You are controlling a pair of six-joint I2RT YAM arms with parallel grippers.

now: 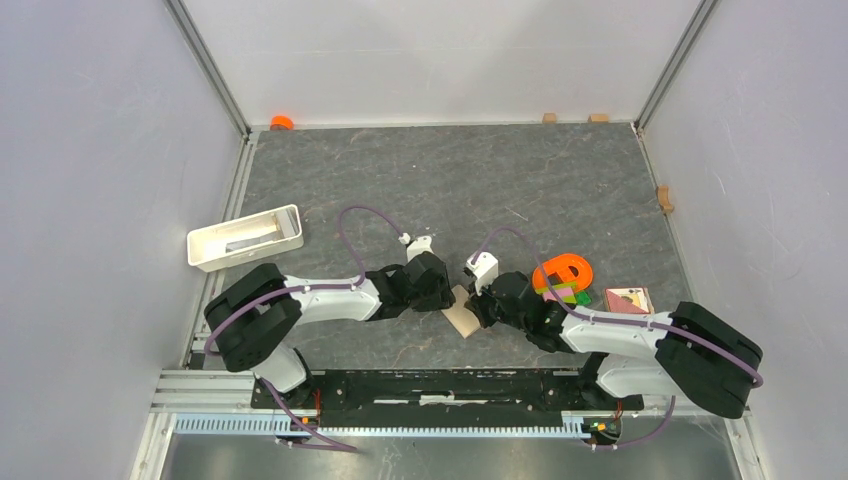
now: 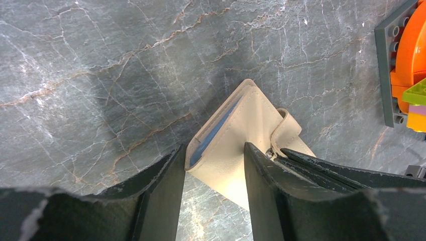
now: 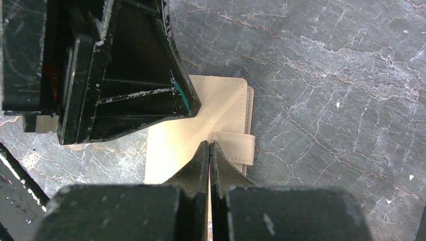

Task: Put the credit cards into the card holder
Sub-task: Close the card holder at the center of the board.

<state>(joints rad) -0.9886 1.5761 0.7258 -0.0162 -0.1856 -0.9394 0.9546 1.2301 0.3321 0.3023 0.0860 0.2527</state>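
From above, both arms lie low over the grey table [image 1: 450, 180] and bend in toward each other, so they meet in the middle near the front edge. The left arm reaches to the right and the right arm reaches to the left. The left gripper [image 1: 447, 299] and the right gripper [image 1: 478, 307] both point down at the card holder [image 1: 462, 320], which lies flat on the table between them. One pale card [image 1: 628, 299] with red print lies far off to the right, near the right arm's big black joint. An orange toy [image 1: 565, 270] on coloured bricks sits just beside that card. A white tray [image 1: 250, 256] sits at the left side, well apart from the rest. From the left wrist, the two dark fingers [image 2: 161, 196] stand apart, so this gripper is loose and not squeezed. The near corner of the tan holder sits in the gap. One finger is at the holder's edge, and the other lies over its cover next to the snap tab [image 2: 287, 128]. The edge gapes a little and shows a blue pocket [image 2: 216, 133] inside. From the right wrist, the two fingers are pressed tight together with nothing big between them. Their tips touch the holder's cover right beside the tab. The left gripper's black finger rests on the holder's far corner.
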